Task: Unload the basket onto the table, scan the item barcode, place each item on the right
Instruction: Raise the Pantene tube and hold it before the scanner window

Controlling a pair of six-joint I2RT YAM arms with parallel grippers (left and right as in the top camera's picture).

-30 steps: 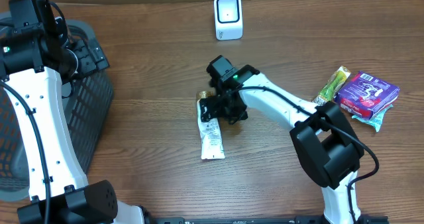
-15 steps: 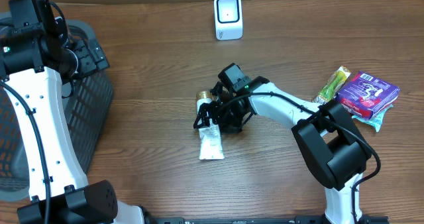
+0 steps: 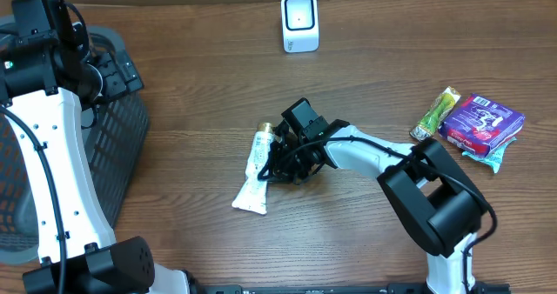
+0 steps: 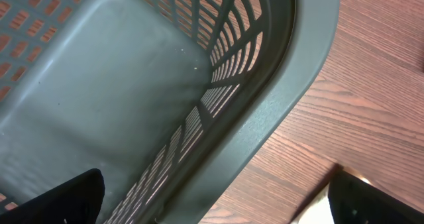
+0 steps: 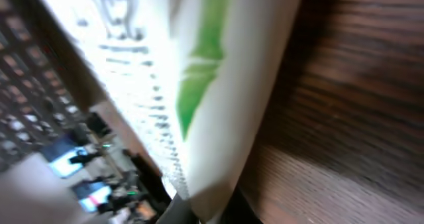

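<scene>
The item is a white tube (image 3: 253, 174) with a gold cap, lying slanted on the wooden table in the overhead view. My right gripper (image 3: 278, 165) is shut on its middle. The right wrist view is filled by the tube's white and green printed side (image 5: 199, 85), pinched between the dark fingertips (image 5: 228, 211) at the bottom edge. No barcode is readable. The white scanner (image 3: 300, 22) stands at the back centre, well apart from the tube. My left gripper (image 3: 117, 72) hangs open over the grey basket (image 4: 265, 111), with nothing between its fingers.
The dark mesh basket (image 3: 122, 146) fills the left side of the table. At the right edge lie a purple packet (image 3: 481, 122), a green-yellow bar (image 3: 435, 111) and a pale blue wrapper (image 3: 496, 157).
My right gripper has shut on the tube. The tube has turned, its flat end swinging toward the left and front. The left arm has not moved.
</scene>
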